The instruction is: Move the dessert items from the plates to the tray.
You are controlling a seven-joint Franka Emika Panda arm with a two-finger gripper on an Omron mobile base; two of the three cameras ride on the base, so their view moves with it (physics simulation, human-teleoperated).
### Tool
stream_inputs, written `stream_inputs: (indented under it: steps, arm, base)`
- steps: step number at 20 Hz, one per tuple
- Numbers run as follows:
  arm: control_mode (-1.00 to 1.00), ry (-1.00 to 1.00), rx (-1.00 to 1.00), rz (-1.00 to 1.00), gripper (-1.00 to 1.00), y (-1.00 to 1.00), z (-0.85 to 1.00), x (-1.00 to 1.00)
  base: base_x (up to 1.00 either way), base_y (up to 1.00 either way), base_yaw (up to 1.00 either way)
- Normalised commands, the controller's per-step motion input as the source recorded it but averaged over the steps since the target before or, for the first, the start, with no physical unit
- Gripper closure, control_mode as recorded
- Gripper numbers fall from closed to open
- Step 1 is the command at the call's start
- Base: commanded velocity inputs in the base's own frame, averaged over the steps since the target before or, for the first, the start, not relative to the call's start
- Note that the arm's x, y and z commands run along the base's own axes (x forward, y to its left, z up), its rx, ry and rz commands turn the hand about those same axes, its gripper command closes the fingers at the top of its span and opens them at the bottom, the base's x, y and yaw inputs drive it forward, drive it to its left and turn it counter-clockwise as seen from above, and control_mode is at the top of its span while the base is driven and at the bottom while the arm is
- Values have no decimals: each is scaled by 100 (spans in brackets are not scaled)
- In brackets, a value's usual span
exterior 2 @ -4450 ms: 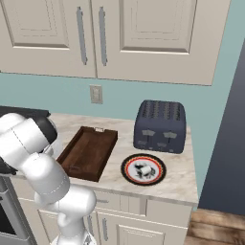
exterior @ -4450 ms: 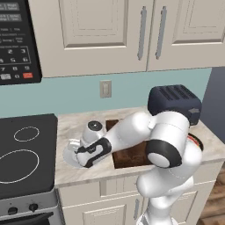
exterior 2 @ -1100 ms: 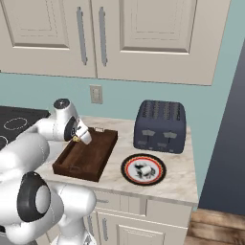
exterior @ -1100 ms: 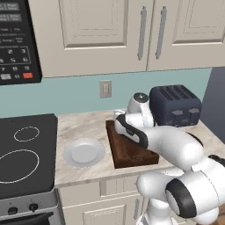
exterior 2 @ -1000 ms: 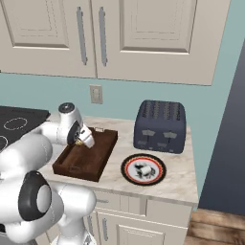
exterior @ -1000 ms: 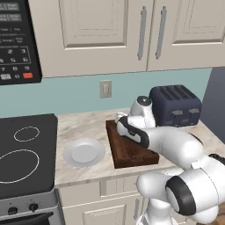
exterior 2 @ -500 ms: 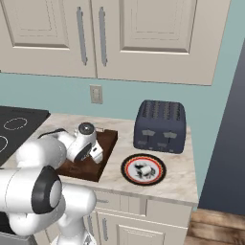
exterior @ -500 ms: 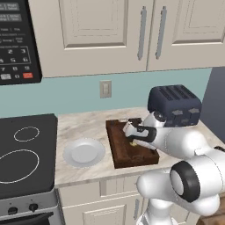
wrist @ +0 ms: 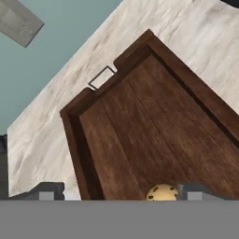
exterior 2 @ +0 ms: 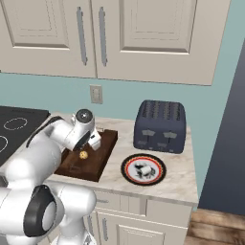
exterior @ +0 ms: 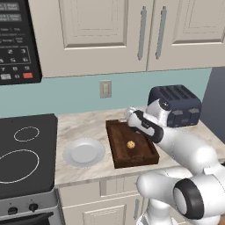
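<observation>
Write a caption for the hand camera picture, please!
Open gripper above the cookie lying in the wooden tray.

Readable text: keypad digits only
Microwave keypad point(exterior: 15, 44) at upper left of the left base view carries white number keys, some roughly legible, other labels too blurred; no legible brand on the toaster point(exterior: 176, 105).

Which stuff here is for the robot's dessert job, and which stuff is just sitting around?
For the job: cookie, wooden tray, pale plate, red-rimmed plate, claw.
Just sitting around: toaster, stovetop, microwave.
</observation>
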Motion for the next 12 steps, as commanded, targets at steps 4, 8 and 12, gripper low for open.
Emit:
stream_inputs:
  steps: [4, 8, 12]
  arm:
    - [-100, 9, -23, -4, -100, -52, 38, 13]
    - [-100, 8, -35, -1, -100, -100, 0, 0]
    - [-100, 2, -28, 0, -100, -100, -16, 0]
  base:
    - [0, 0, 0]
    - [0, 0, 0]
    - [0, 0, 0]
